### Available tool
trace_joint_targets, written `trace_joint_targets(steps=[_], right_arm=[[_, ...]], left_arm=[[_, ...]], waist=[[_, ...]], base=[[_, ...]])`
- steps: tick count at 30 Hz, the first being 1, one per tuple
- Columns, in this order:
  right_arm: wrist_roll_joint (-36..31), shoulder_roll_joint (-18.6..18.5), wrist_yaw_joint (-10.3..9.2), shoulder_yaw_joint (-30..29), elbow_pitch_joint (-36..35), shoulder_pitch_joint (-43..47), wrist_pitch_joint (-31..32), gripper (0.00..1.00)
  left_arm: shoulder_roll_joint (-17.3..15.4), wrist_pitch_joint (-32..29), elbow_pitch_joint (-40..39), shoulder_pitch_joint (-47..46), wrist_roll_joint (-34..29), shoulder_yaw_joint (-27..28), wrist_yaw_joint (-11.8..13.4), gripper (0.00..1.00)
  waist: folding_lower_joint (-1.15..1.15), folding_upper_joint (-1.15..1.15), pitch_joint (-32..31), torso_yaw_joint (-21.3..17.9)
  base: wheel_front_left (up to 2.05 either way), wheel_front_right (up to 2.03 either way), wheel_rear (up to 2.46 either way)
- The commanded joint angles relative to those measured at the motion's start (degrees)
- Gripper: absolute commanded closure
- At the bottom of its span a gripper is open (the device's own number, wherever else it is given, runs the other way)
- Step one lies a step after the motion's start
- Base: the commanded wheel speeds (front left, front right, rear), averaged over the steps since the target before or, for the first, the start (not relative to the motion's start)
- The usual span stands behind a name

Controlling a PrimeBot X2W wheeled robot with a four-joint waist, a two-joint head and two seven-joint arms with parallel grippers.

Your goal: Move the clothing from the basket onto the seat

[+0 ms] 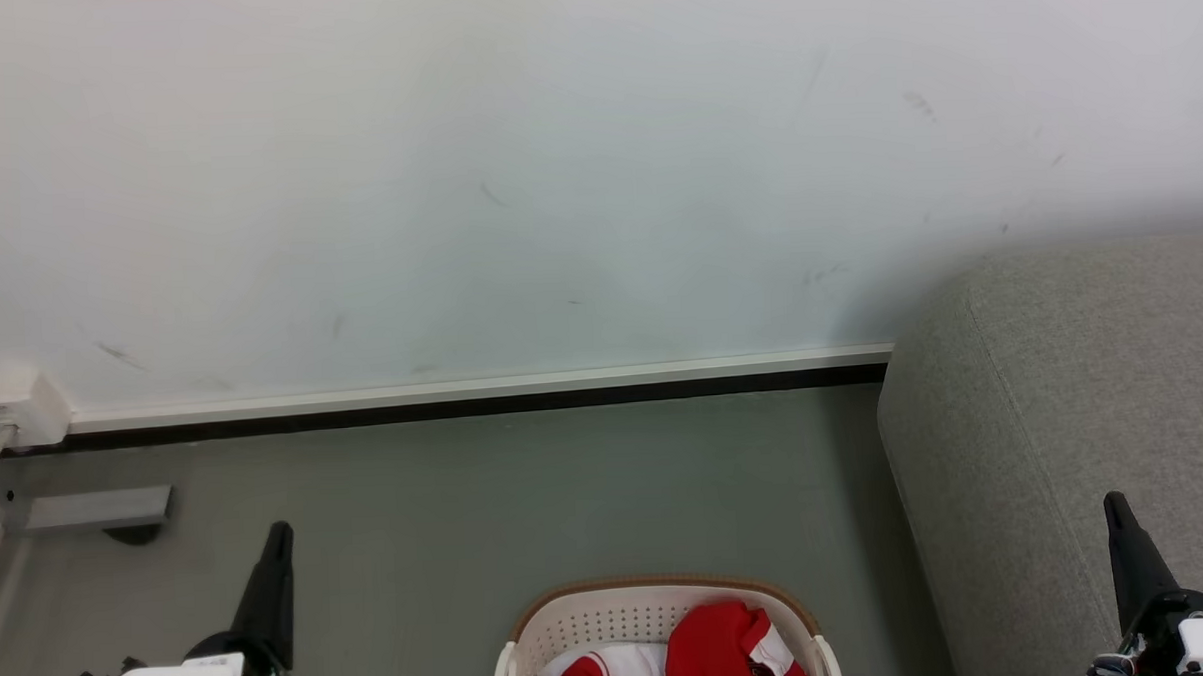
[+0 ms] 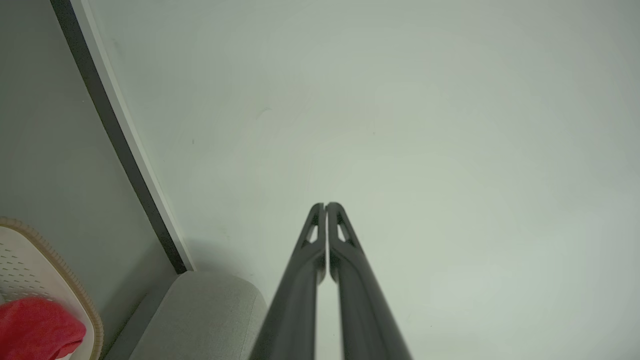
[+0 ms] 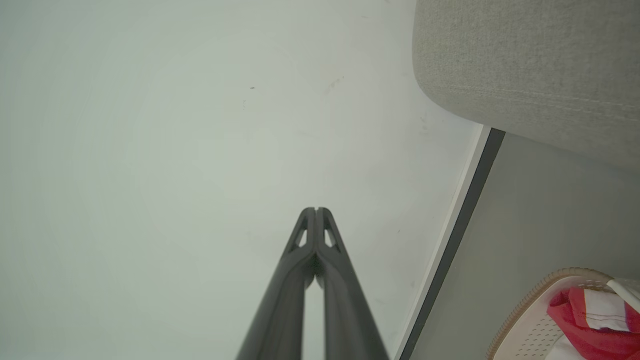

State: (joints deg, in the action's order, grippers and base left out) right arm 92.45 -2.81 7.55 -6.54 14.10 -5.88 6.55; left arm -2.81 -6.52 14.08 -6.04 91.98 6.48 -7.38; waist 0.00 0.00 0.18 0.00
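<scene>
Left fingers (image 1: 270,590), right fingers (image 1: 1129,552) — closed — flank the basket (image 1: 611,618) holding clothing (image 1: 717,646).

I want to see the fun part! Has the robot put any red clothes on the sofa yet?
Not yet. Nothing looks done: the clothing lies in the basket, and the visible part of the seat is bare. Nothing is in hand: the left claw and right claw are shut and empty. Every piece is left to move.

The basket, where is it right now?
The basket sits on the floor at the bottom middle of the head view, with the grey sofa to its right and red clothing inside.
</scene>
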Motion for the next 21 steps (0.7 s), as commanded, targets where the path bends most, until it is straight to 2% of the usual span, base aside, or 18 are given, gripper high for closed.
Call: trace_joint_targets(steps=[1, 14, 15, 21], right_arm=[[-0.1, -0.1, -0.14, -0.1, -0.2, -0.7, 0.1, 1.00], [-0.1, -0.1, -0.14, -0.1, -0.2, -0.7, 0.1, 1.00], [0.0, 0.0, 0.00, 0.0, 0.0, 0.0, 0.0, 0.00], [0.2, 0.2, 0.00, 0.6, 0.3, 0.6, -0.5, 0.00]], left_arm=[[-0.1, -0.2, -0.2, -0.4, 0.8, 0.1, -0.3, 1.00], [-0.1, -0.2, -0.2, -0.4, 0.8, 0.1, -0.3, 1.00], [0.0, 0.0, 0.0, 0.0, 0.0, 0.0, 0.0, 0.00], [0.2, 0.7, 0.6, 0.6, 0.2, -0.4, 0.2, 0.00]], waist=[[0.00, 0.00, 0.0, 0.0], [0.00, 0.00, 0.0, 0.0], [0.00, 0.00, 0.0, 0.0], [0.00, 0.00, 0.0, 0.0]], base=[[0.00, 0.00, 0.00], [0.00, 0.00, 0.00], [0.00, 0.00, 0.00], [0.00, 0.00, 0.00]])
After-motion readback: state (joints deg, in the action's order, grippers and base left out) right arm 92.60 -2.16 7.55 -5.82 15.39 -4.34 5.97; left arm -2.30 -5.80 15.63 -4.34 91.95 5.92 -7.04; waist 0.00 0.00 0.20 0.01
